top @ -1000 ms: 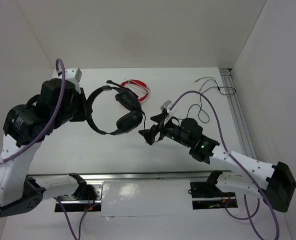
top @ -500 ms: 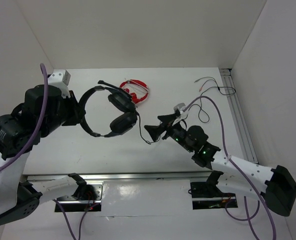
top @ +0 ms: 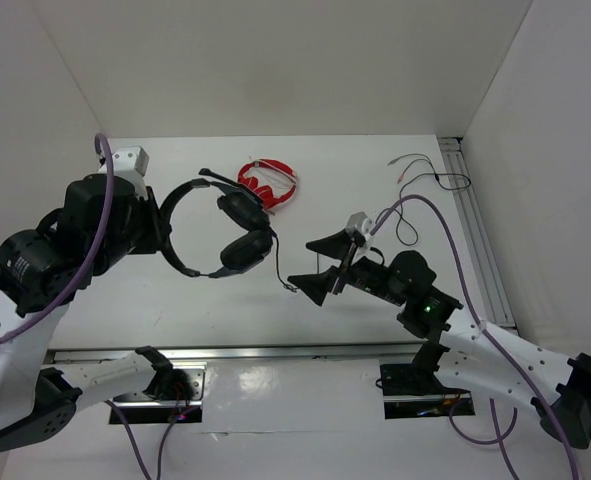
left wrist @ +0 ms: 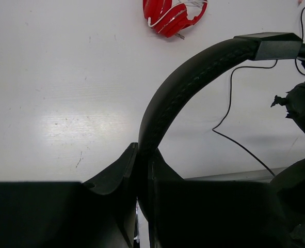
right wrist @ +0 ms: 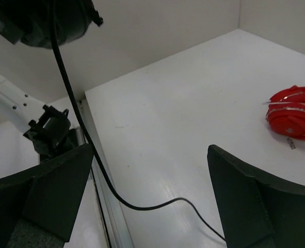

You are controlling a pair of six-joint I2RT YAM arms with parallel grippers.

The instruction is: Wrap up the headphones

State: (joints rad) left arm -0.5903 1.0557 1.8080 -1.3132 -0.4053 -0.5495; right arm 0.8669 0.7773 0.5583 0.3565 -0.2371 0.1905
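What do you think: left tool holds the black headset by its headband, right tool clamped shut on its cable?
No: the right tool is wide open, not clamped on the cable, as the right wrist view shows. The left tool does hold the headband.

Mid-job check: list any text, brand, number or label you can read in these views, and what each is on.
No text can be read in any view.
Pale marks on the left arm's black joint housing: too small and blurred to read.
Black headphones: no legible brand or label shows.
Red headphones: no legible brand or label shows.
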